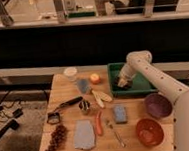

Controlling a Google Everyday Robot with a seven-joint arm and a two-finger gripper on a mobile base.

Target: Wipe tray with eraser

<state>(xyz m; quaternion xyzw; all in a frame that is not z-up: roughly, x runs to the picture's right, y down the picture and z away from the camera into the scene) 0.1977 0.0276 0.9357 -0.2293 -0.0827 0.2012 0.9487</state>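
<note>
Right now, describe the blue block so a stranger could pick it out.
On the wooden table, look in front of the dark green tray, where the shut gripper sits in its left part. The blue block lies between the orange carrot and the purple bowl: the only crisp-edged rectangle, unlike the larger blue-grey cloth.

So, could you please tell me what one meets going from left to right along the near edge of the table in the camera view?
Grapes → blue-grey cloth → carrot → metal utensil → red bowl. The pincer, shut, is farther back, down in the green tray.
</note>
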